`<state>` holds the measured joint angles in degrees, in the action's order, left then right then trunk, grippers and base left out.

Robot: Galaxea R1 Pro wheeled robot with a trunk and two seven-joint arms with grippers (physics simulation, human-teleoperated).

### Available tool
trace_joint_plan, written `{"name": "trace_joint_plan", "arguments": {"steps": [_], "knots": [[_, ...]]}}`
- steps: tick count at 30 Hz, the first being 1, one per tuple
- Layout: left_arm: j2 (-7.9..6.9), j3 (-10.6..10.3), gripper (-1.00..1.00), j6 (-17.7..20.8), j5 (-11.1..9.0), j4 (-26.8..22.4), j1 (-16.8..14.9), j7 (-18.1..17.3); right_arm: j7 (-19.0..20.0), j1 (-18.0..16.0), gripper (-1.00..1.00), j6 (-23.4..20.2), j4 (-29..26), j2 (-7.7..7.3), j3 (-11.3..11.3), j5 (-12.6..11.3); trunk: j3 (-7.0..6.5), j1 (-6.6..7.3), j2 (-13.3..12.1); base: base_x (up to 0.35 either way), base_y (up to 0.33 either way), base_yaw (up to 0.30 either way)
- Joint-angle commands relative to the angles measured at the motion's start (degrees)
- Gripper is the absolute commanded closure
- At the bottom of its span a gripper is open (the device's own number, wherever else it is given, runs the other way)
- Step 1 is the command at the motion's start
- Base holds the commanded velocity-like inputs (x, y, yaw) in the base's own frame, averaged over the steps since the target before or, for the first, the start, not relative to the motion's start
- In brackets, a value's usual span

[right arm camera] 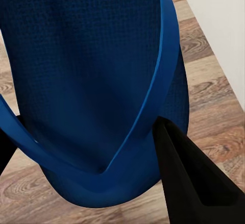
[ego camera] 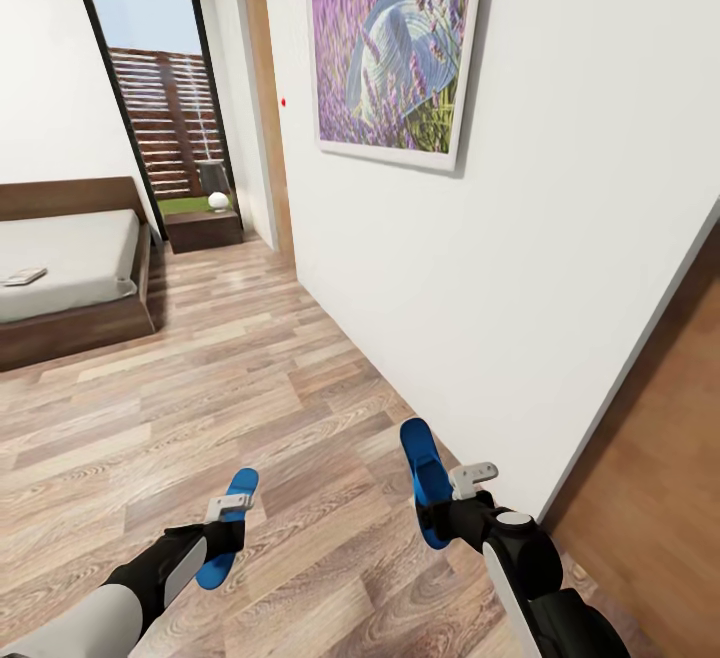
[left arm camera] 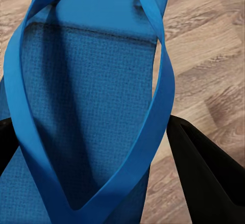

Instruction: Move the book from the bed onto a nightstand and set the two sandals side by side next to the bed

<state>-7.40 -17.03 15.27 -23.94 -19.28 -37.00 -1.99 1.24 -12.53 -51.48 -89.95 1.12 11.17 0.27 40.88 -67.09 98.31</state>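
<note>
Each pincer is clamped on a blue sandal, held clear above the plank floor (ego camera: 300,368). The left pincer (ego camera: 226,530) grips the left sandal (ego camera: 228,526) near its middle, so that toe and heel stick out ahead of and behind the fingers; the fingertips themselves are hidden behind the sole. In the left wrist view that sandal (left arm camera: 87,106) lies with its thong straps up, and a black finger (left arm camera: 204,173) presses at its edge, while the other finger is cut off at the frame's border. The right pincer (ego camera: 450,508) holds the right sandal (ego camera: 428,483), which points ahead of it, tipped on its edge; its rear end sticks out just behind the fingers. In the right wrist view the sandal (right arm camera: 92,81) is dark and in shade, one finger (right arm camera: 189,178) against its edge, the second barely showing at the border.

Far ahead of the left pincer and off to its outer side stands the bed (ego camera: 60,268), cut off by the frame edge. On its mattress lies a small flat thing, the book (ego camera: 24,277), too small for its cover to be read. Beyond the bed's corner, by the tall window (ego camera: 165,98), is a nightstand (ego camera: 203,228) bearing a dark object and a white ball, hard to make out.

Close beside the right pincer runs a white wall (ego camera: 520,268) with a lavender painting (ego camera: 395,43) high on it. A brown door (ego camera: 650,498), cut off, stands just beyond the right arm.
</note>
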Motion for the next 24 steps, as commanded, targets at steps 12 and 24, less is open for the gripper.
{"name": "trace_joint_plan", "arguments": {"steps": [12,24], "knots": [[-0.07,-0.2,1.0,0.3,-0.1,-0.3,0.0,-0.1,0.0,0.0,1.0,-0.3,-0.1,0.02,0.0,0.0,-2.11,2.65,-4.8,0.0,0.0,0.0],[-0.07,-0.2,1.0,0.1,-0.1,-0.5,0.1,-0.2,0.0,0.0,1.0,-0.3,-0.1,0.02,0.2,0.0,-2.64,3.31,-6.0,0.0,0.0,0.0]]}}
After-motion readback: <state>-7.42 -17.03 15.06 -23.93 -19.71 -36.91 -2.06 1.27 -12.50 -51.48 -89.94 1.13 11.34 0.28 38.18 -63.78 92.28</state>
